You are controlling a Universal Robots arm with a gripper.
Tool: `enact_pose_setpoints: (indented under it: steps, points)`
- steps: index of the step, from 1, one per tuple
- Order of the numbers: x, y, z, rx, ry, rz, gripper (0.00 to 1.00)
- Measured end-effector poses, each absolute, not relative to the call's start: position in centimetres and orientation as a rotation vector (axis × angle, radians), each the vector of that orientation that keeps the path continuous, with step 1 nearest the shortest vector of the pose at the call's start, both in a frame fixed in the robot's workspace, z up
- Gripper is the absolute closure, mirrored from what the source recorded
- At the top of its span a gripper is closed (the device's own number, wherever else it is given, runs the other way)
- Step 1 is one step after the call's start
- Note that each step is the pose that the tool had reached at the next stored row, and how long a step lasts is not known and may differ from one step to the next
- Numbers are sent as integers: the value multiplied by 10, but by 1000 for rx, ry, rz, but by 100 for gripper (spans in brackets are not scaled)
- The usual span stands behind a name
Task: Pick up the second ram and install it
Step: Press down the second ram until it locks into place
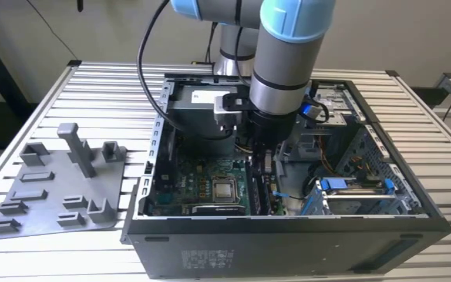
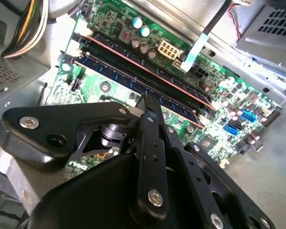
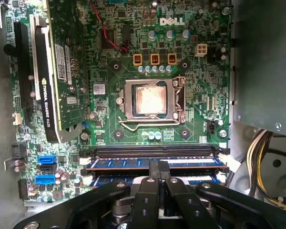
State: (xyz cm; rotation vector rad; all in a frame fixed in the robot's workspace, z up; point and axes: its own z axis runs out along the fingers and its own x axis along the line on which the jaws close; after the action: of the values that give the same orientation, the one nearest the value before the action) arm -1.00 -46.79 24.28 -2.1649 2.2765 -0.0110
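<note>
A grey holder tray [image 1: 53,205] lies at the left edge of the slatted worktop [image 1: 115,76], seen from the exterior view. Beside it, filling the middle and right of the worktop, an open computer case [image 1: 288,235] lies on its side, and the arm reaches down into it.

In the first wrist view a graphics card [image 3: 62,71] stands along one side of the green board [image 3: 109,95], with the processor in its socket [image 3: 151,101] at the centre. The ram [image 3: 124,163] [image 2: 114,74] lies lengthwise in a black memory slot near the board's edge, next to an empty black slot [image 3: 152,151]. The gripper [image 3: 159,164] [image 2: 150,102] has its fingers drawn together, tips down on the ram's top edge about midway along it.
</note>
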Motion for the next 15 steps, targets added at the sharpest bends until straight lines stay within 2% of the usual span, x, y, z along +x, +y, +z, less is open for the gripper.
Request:
enact_pose_setpoints:
  steps: [15]
  points:
    - [-10, -472, 221, -2156, 2280, -6, 89]
